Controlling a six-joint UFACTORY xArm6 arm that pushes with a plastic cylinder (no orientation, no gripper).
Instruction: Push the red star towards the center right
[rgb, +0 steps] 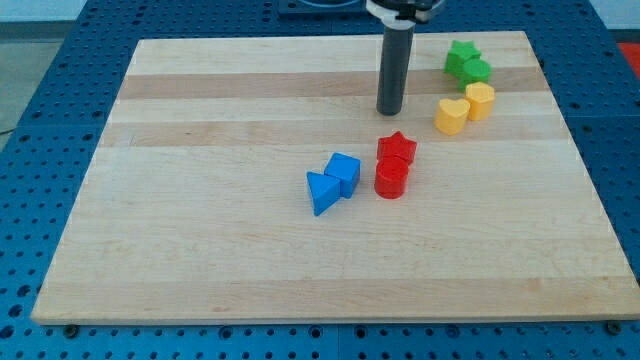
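Tip (389, 111) just above red star (397, 148), apart; star upright, no long axis; gripper state n/a, none shown.

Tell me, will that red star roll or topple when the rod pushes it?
The red star looks squat and flat-based, so it probably slides rather than tips. Its points may make it turn. The red cylinder touching it could get dragged along. My tip sits just above it.

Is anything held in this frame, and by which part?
Nothing is held. My tip stands apart from the red star, just toward the view's top of it, touching no block.
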